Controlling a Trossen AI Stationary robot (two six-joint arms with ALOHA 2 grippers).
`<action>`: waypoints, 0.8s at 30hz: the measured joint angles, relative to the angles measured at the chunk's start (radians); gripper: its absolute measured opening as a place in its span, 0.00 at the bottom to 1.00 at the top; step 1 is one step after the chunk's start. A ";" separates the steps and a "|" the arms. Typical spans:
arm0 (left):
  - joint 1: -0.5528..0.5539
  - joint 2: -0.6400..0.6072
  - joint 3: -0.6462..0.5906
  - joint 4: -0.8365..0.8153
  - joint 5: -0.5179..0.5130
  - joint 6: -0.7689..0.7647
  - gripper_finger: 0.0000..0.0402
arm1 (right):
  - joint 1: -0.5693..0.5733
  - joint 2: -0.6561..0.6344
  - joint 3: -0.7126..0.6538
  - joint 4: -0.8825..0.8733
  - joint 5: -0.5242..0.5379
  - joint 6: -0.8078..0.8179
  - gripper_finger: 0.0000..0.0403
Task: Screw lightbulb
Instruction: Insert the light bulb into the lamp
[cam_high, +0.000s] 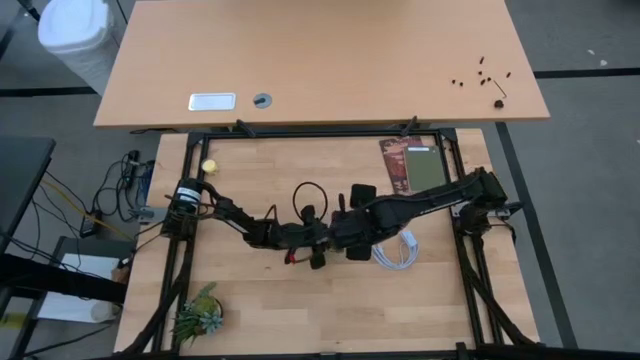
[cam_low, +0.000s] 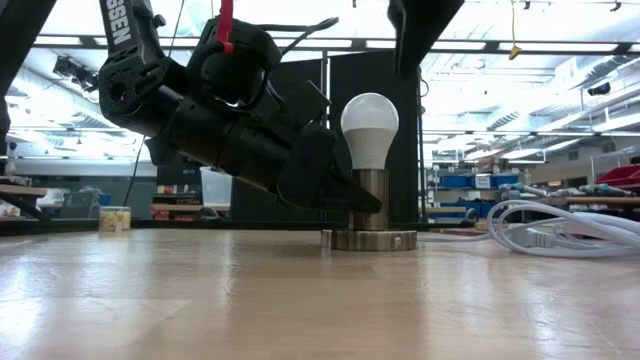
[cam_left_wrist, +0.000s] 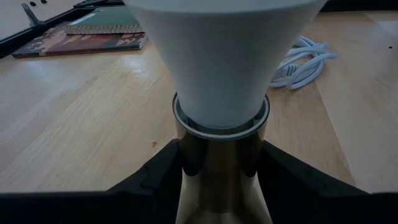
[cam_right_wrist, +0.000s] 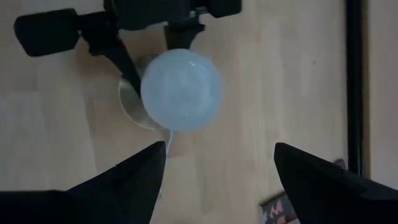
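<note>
Lightbulb (cam_low: 369, 128) sits upright in the brass socket (cam_low: 370, 200) mid-table, base already in the collar. Left gripper (cam_low: 345, 200) comes in low from the left, fingers pinching the socket stem, probably to stop it spinning. Right gripper (cam_right_wrist: 217, 165) hangs directly above the bulb, fingers spread wide and clear of the glass, lined up to drop and twist. White cord (cam_low: 560, 228) lies coiled off to the right.
</note>
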 joint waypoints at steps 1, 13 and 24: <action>0.000 0.000 0.000 0.000 0.000 0.000 0.46 | 0.006 -0.018 -0.023 0.015 0.012 0.020 0.77; 0.000 0.000 0.000 0.000 0.000 0.000 0.46 | 0.084 -0.281 -0.594 0.592 0.071 0.192 0.77; 0.001 0.000 -0.001 0.007 0.043 0.008 0.46 | 0.048 -0.337 -1.022 1.303 0.072 0.073 0.77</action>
